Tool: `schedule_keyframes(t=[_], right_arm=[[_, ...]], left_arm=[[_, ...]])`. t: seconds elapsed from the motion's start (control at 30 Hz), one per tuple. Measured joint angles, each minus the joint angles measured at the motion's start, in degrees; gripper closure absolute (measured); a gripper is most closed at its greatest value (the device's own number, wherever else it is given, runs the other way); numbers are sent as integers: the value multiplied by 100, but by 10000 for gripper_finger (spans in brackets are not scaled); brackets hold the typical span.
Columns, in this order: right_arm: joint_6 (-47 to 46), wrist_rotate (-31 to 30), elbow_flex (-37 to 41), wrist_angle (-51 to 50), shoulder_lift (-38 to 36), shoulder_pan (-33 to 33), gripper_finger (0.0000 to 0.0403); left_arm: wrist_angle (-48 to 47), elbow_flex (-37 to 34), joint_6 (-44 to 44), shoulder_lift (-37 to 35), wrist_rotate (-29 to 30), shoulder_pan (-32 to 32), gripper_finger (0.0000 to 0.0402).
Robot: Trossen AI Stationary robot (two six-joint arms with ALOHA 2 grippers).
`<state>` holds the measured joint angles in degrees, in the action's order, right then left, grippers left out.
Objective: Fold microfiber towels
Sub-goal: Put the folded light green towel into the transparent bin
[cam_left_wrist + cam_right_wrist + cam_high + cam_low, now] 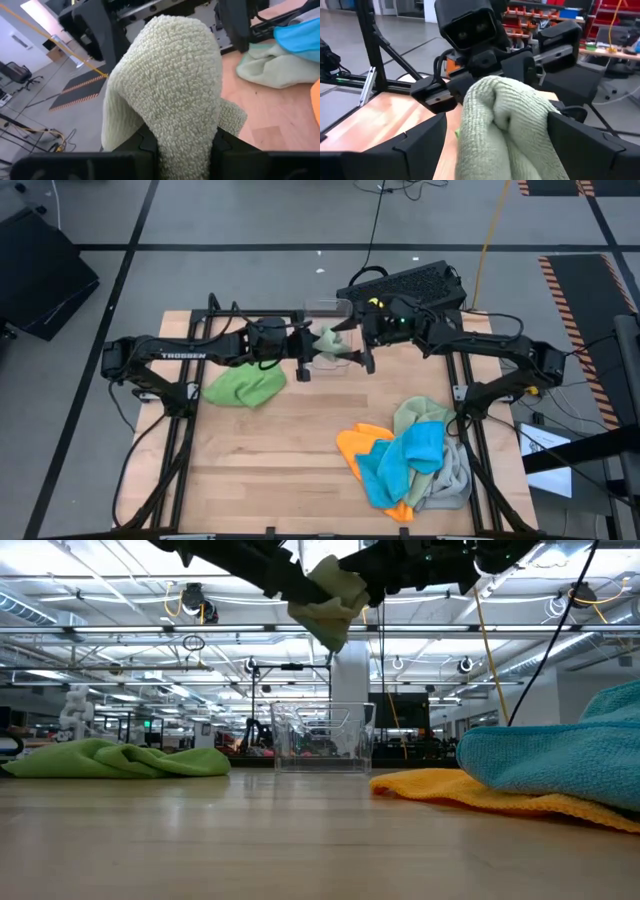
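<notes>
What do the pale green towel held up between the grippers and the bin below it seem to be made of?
Sage green towel: soft looped microfiber or terry-like cloth, matte; the nubby pile shows and it drapes in limp folds.
Bin: probably clear hard plastic, glossy; the room shows through its walls and its edges stay straight.

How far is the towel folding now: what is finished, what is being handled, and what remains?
Finished: nothing visibly folded flat. In hand: the sage green towel hangs doubled from the left gripper above the clear bin, right gripper open around it. Left: bright green towel and the crumpled pile.
</notes>
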<state>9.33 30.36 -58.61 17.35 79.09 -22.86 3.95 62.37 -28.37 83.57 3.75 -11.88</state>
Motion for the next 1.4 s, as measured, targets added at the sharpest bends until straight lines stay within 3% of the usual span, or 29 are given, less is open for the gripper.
schedule_keyframes(t=[0.37,0.6,0.73,0.93,1.3,1.4], right_arm=[[221,-53,0,354,142,81,104],[358,20,-2,655,175,57,94],[379,151,-2,516,230,77,111],[524,137,-7,233,231,75,176],[303,104,-5,207,233,67,364],[227,104,-7,207,231,66,369]], left_arm=[[-30,9,-42,-2,-401,-4,320],[-91,9,-139,-2,-670,-15,320],[-90,9,-152,-2,-672,-15,320],[-108,9,-93,0,-658,-45,320],[-127,7,254,0,-654,-144,320],[-125,7,369,0,-633,-141,320]])
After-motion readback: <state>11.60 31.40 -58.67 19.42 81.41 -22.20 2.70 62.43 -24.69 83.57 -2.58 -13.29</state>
